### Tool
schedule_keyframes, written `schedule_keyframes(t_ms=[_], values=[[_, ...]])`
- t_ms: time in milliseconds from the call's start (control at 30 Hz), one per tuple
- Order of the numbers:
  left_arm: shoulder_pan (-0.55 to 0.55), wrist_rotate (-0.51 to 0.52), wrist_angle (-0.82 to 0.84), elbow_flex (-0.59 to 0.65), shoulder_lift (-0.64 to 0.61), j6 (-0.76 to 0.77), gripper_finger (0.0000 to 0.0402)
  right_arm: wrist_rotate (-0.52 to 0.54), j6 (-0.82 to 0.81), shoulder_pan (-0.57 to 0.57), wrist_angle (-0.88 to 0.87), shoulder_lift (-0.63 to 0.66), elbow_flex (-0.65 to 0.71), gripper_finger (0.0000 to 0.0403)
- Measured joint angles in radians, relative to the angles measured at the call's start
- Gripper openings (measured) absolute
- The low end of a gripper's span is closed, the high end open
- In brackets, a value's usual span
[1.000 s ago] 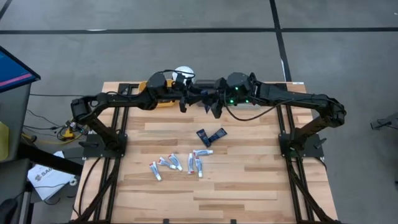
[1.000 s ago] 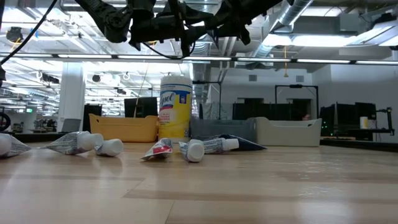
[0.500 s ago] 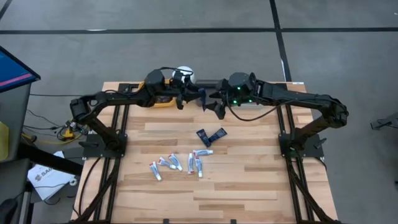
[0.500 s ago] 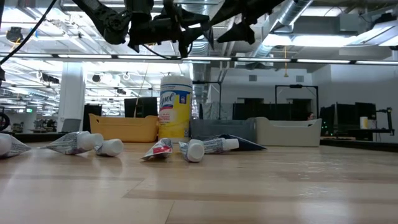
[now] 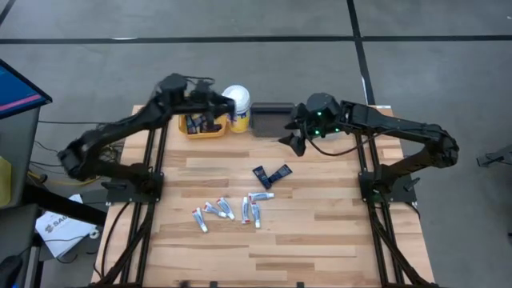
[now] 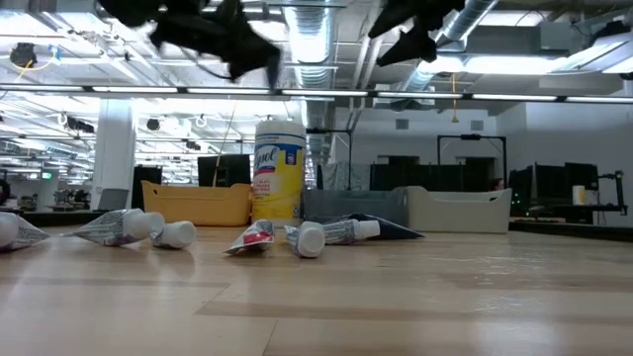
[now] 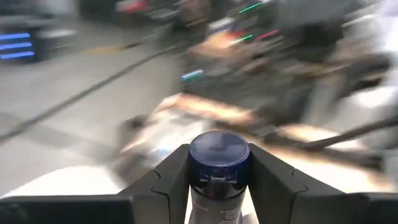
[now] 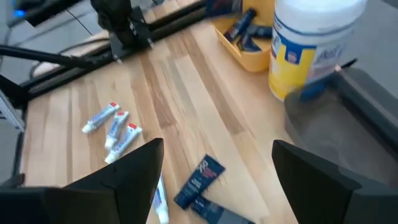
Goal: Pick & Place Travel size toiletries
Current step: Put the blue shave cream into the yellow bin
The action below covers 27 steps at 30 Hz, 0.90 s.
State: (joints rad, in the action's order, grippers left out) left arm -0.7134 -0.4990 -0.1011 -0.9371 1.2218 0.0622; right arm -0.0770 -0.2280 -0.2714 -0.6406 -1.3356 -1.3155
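My left gripper (image 5: 206, 106) hangs over the yellow bin (image 5: 205, 126) at the table's far left and is shut on a small dark navy tube with a round dark blue cap (image 7: 219, 160). My right gripper (image 5: 294, 138) stands open and holds nothing; it is up in the air beside the dark bin (image 5: 272, 120). Two dark navy tubes (image 5: 272, 174) lie flat on the table's middle. Several white tubes (image 5: 232, 210) lie nearer the front; they also show as white tubes (image 8: 117, 127) in the right wrist view. The yellow bin holds dark tubes (image 8: 244, 31). My left gripper pinches the tube just below its blue cap (image 7: 219, 186), one finger (image 7: 169, 180) on each side. The cap end sticks out past the fingertips. The tube is lifted clear of the table.
A yellow tub with a white lid (image 5: 238, 106) stands between the yellow and dark bins. A pale cream bin (image 6: 460, 210) shows to the right of the dark one in the low view. The table's right half and front strip (image 5: 320, 240) are bare wood.
The two grippers stood together over the table's far middle. My left gripper has swung fast toward the left edge with the tube and is now over the yellow bin. My right gripper has opened and drawn back toward the right edge.
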Motion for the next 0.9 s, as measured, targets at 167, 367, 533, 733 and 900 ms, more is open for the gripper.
schedule_keyframes(t_ms=[167,367,533,733,900], values=[[0.004,0.446,0.293,0.002,-0.141,-0.137,0.0132,0.006,0.003,-0.007,-0.012,-0.011,0.000,0.0292],[0.000,0.756,0.296,0.052,-0.115,-0.057,0.0131,0.007,0.021,-0.022,-0.014,-0.028,0.002,0.0292],[-0.010,0.817,0.272,0.133,-0.018,-0.023,0.0133,0.007,0.019,-0.025,-0.012,-0.027,0.001,0.0292],[-0.016,0.809,0.122,0.233,0.090,0.021,0.0132,0.007,0.019,-0.024,-0.010,-0.027,0.001,0.0292],[-0.020,0.817,0.079,0.250,0.165,-0.033,0.0133,0.007,0.019,-0.025,-0.010,-0.027,0.001,0.0292]])
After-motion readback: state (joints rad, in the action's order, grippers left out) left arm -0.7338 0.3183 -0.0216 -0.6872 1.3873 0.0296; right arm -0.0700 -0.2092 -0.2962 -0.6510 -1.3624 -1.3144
